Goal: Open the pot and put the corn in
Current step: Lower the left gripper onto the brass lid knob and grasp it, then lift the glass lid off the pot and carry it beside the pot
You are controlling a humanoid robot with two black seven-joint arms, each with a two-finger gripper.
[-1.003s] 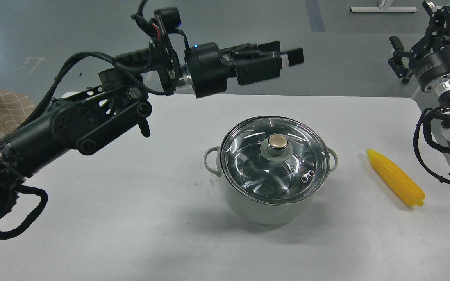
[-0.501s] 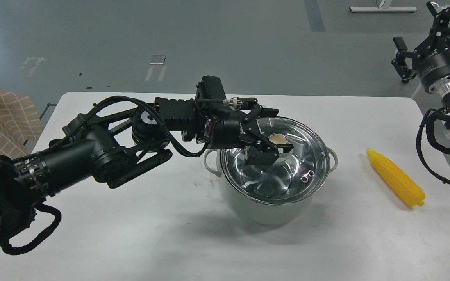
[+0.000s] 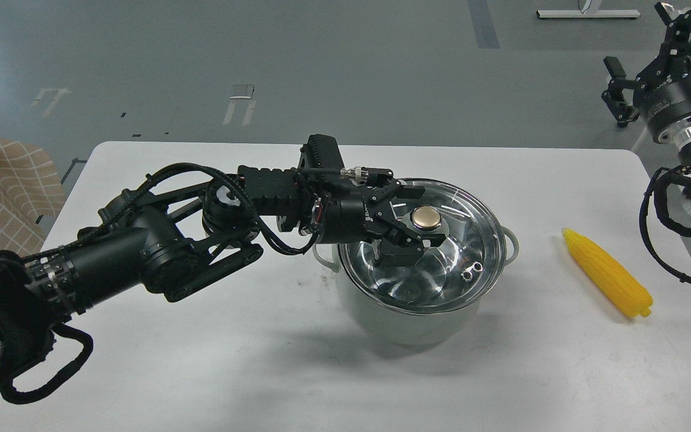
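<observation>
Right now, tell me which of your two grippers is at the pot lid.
The left gripper: it reaches over the pot, fingers either side of the lid's brass knob. The right gripper hangs far off, beyond the table's corner.

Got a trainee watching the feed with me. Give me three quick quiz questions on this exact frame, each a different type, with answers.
1. True or false: the lid is off the pot.
2. The corn lies: A) in the pot, B) on the table right of the pot, C) in a gripper.
3. Fill in: the left gripper is at the lid's ____.

Key: 1 false; 2 B; 3 knob
</observation>
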